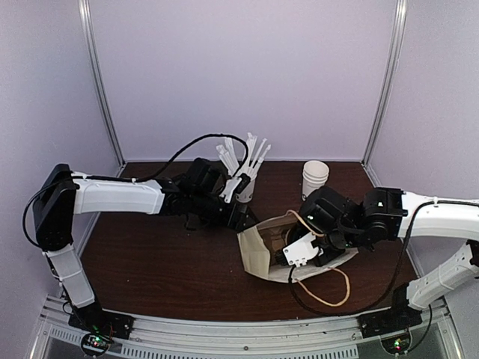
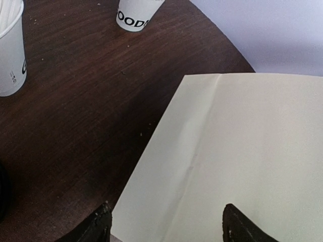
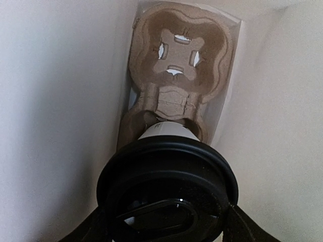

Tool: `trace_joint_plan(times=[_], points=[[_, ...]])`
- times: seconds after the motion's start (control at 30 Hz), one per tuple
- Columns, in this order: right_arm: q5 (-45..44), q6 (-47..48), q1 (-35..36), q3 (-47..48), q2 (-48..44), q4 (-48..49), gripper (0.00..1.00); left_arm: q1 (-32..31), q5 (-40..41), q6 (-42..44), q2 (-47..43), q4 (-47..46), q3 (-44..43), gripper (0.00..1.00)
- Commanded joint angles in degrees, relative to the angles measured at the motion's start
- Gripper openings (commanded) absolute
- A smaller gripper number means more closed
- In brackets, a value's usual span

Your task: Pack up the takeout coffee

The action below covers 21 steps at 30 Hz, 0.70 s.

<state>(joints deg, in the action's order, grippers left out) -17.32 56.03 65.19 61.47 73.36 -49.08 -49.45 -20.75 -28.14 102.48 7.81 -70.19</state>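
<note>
Inward, takeout coffee (image 3: 167, 176) — base toward carrier (image 3: 176, 50), axis along bag (image 3: 50, 101)

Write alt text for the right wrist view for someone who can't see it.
Inside a pale paper bag, the right gripper grips the takeout coffee by its black lid, and the white cup meets the near socket of a brown pulp carrier. The carrier's far socket is empty.
</note>
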Motion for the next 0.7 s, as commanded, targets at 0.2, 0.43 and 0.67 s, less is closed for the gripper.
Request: trace_joint_plan(times=[0.2, 0.43, 0.67], points=[[-0.3, 1.3, -2.9, -1.7, 3.4, 4.8, 0.59, -0.4, -3.6, 2.5, 2.5, -2.3, -2.5, 0.75], [-0.4, 2.4, -4.2, -1.4, 5.2, 6.8, 0.59, -0.4, -4.7, 2.7, 3.9, -2.4, -2.7, 0.75], [0.5, 3.5, -5.3, -2.0, 6.4, 8.9, 0.59, -0.3, -5.2, 2.8, 4.2, -2.1, -2.5, 0.75]])
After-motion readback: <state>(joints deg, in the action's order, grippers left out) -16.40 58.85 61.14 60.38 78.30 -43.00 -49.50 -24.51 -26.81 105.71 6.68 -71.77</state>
